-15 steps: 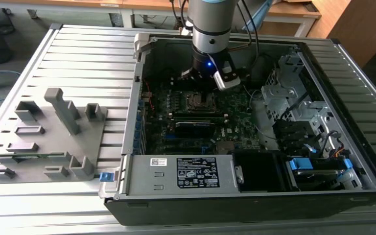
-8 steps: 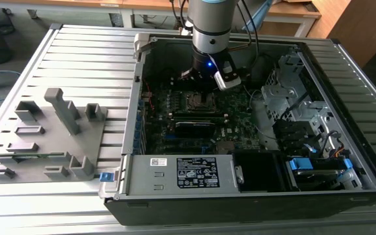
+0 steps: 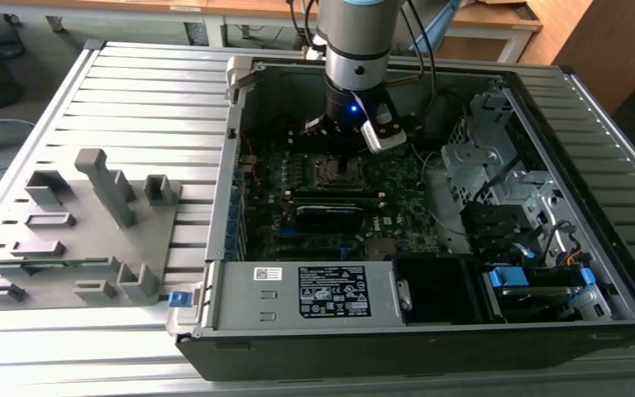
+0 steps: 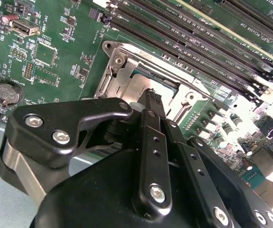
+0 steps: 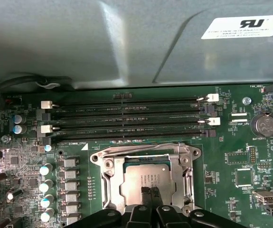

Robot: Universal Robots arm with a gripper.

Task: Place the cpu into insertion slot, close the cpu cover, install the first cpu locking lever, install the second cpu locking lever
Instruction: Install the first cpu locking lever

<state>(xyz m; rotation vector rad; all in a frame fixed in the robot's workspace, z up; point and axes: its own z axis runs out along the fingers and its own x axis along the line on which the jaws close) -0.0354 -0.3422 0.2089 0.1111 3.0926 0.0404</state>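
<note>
The hand (image 5: pixel 150 194), fingers pressed together (holding nothing), is touching the cpu (image 5: pixel 143 176), which is sitting in the slot (image 5: pixel 108 187) under the cover (image 5: pixel 145 151).

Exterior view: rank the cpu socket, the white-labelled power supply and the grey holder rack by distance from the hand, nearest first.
1. Cpu socket, directly under the hand, inside the case.
2. Power supply, at the case's near edge.
3. Grey rack, outside the case on the exterior view's left.

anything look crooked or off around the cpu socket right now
Nothing stands out. The cpu lies flat and square in the insertion slot, the cpu cover is down around it, and the gripper fingers sit together on the chip.
</note>
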